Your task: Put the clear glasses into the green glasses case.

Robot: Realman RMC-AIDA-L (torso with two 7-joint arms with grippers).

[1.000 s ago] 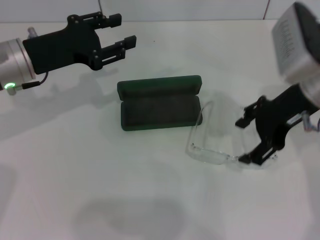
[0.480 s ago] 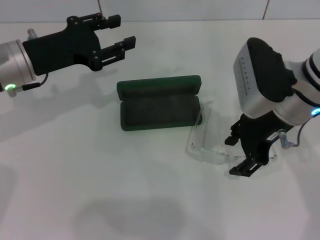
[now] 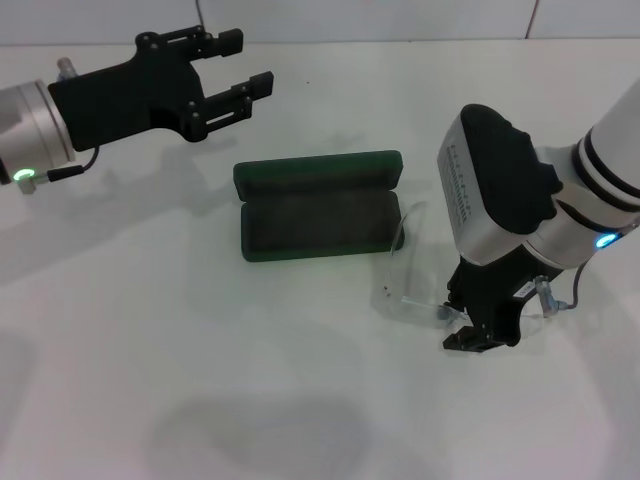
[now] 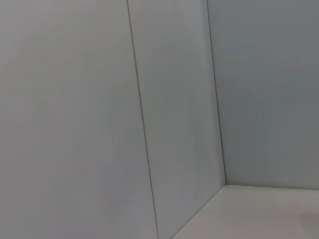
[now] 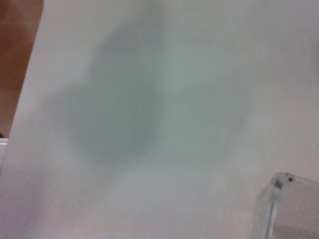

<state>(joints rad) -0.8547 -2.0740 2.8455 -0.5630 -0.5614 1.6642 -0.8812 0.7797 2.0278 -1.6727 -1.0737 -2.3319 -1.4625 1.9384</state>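
The green glasses case (image 3: 316,222) lies open in the middle of the white table, its dark lining facing up and its lid raised at the far side. The clear glasses (image 3: 404,292) lie just right of the case and nearer to me, one thin arm reaching up towards the case's right end. My right gripper (image 3: 468,326) points down onto the glasses' right half and hides that part. A clear corner of the glasses (image 5: 277,203) shows in the right wrist view. My left gripper (image 3: 244,62) hovers open, back left of the case, holding nothing.
The white table (image 3: 200,380) stretches bare in front of the case, and its left edge (image 5: 26,94) shows in the right wrist view. A white wall (image 4: 99,119) fills the left wrist view.
My right arm has swung in leftwards and come down over the right half of the glasses, its wrist turning. The left arm and the case have stayed put.
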